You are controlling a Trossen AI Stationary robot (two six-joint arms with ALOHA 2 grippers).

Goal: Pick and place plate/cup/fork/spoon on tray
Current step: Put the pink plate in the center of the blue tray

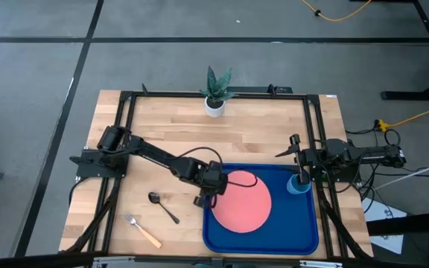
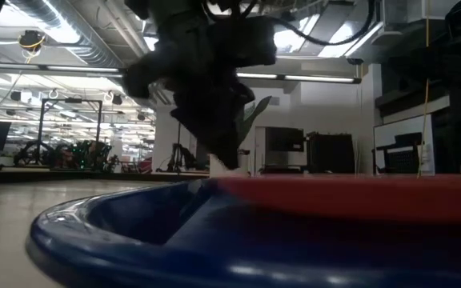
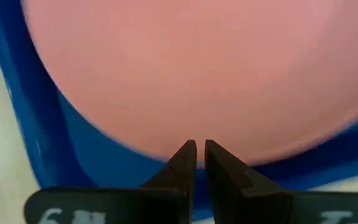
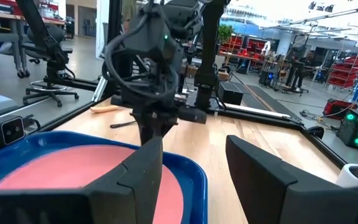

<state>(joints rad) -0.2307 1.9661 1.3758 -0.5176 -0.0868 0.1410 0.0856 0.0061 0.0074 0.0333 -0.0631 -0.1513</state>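
The salmon-pink plate (image 1: 242, 202) lies in the deep-blue tray (image 1: 304, 238) at the table's near right. My left gripper (image 1: 210, 187) points down at the plate's left rim, its fingers almost together with nothing between them. The light-blue cup (image 1: 299, 184) stands in the tray's far right corner. My right gripper (image 1: 302, 168) hovers open beside and above the cup, touching nothing. The dark spoon (image 1: 164, 206) and the tan-handled fork (image 1: 141, 231) lie flat on the table left of the tray. My left gripper (image 3: 199, 148) comes from above, with its shut fingertips (image 3: 187, 152) standing side by side along the plate's left rim (image 3: 166, 146). The plate lies flat in the tray. I cannot tell whether the tips touch the rim or stand just over it.
A white pot with a green plant (image 1: 215, 93) stands at the table's far edge. A black frame rail (image 1: 315, 134) runs along the table's sides. Bare wood lies between the plant and the tray.
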